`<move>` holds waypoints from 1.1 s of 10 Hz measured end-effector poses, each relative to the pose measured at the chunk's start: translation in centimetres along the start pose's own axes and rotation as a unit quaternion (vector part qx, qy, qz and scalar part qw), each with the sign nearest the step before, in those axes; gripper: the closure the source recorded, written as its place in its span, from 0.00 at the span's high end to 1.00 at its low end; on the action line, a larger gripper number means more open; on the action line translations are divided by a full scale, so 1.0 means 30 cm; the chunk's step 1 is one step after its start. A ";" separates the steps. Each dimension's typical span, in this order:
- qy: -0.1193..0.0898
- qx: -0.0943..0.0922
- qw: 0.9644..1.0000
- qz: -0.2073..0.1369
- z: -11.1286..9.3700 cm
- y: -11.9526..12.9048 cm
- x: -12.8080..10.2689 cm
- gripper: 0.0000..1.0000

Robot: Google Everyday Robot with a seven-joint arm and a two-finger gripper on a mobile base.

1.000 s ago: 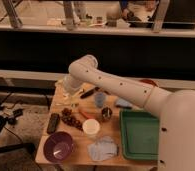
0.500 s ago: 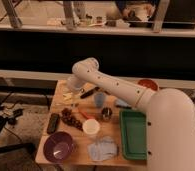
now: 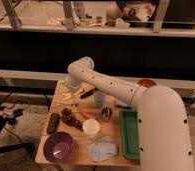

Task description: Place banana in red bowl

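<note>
The banana [image 3: 76,93] lies pale yellow at the back left of the wooden table [image 3: 46,150]. My gripper [image 3: 69,89] hangs from the bent white arm right at the banana's left end, open and holding nothing. The arm hides part of the banana. The red bowl [image 3: 146,83] sits at the table's far right back corner, half hidden behind my arm.
On the table are a purple bowl [image 3: 58,146], a white cup [image 3: 91,127], a blue cup [image 3: 99,98], a metal can [image 3: 106,113], a dark-handled tool [image 3: 88,93], dark grapes [image 3: 71,118], a black bar [image 3: 53,122], a blue cloth [image 3: 103,148] and a green tray [image 3: 130,132].
The arm has shifted slightly over the table's back left and my body fills more of the right side of the view. The objects on the table have stayed put.
</note>
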 end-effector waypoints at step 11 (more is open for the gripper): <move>-0.024 -0.030 0.999 0.017 0.165 -0.063 0.050 0.80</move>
